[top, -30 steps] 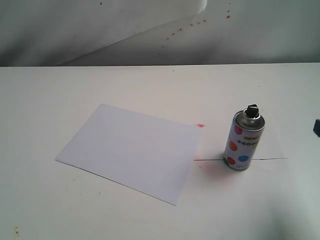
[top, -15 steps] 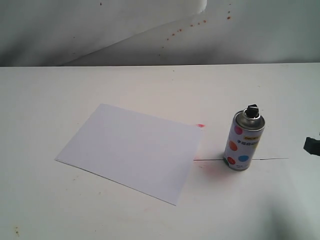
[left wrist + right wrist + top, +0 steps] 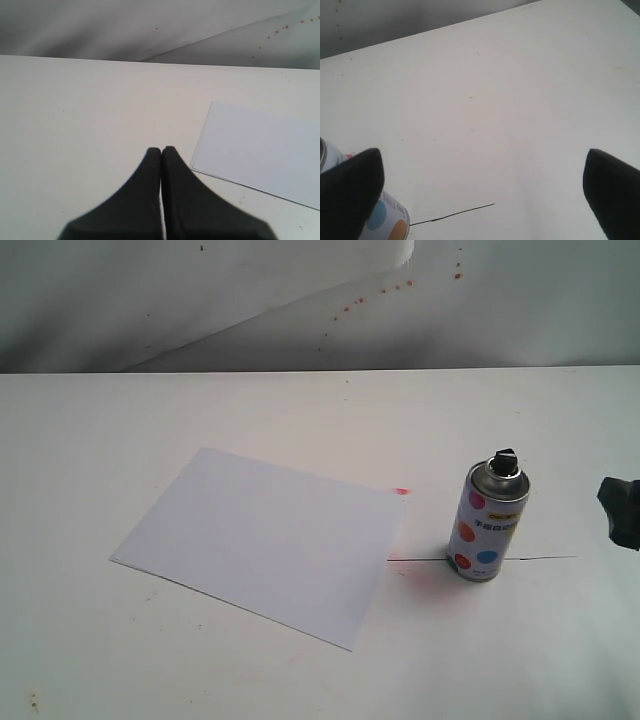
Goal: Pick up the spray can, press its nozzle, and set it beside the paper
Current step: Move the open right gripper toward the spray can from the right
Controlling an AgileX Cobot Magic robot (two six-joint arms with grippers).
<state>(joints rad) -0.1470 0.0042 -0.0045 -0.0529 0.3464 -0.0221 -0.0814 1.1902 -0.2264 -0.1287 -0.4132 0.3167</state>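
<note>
The spray can [image 3: 487,523] stands upright on the white table, white with coloured dots and a yellow strip. Its black nozzle [image 3: 504,460] sits on the silver top. Left of it the paper [image 3: 260,540] lies flat. At the exterior view's right edge a dark part of my right gripper [image 3: 622,512] shows, apart from the can. In the right wrist view that gripper [image 3: 482,172] is wide open, with the can [image 3: 385,220] partly behind one of the fingers [image 3: 350,192]. My left gripper [image 3: 161,150] is shut and empty, held well above the table.
A thin black line [image 3: 540,558] runs across the table [image 3: 300,410] at the can's base. A small red stain [image 3: 401,491] marks the paper's far right corner. A wrinkled grey backdrop [image 3: 200,300] with reddish spots rises behind the table.
My right gripper has come further into the exterior view from the right edge, toward the can. The can and paper have not moved.
</note>
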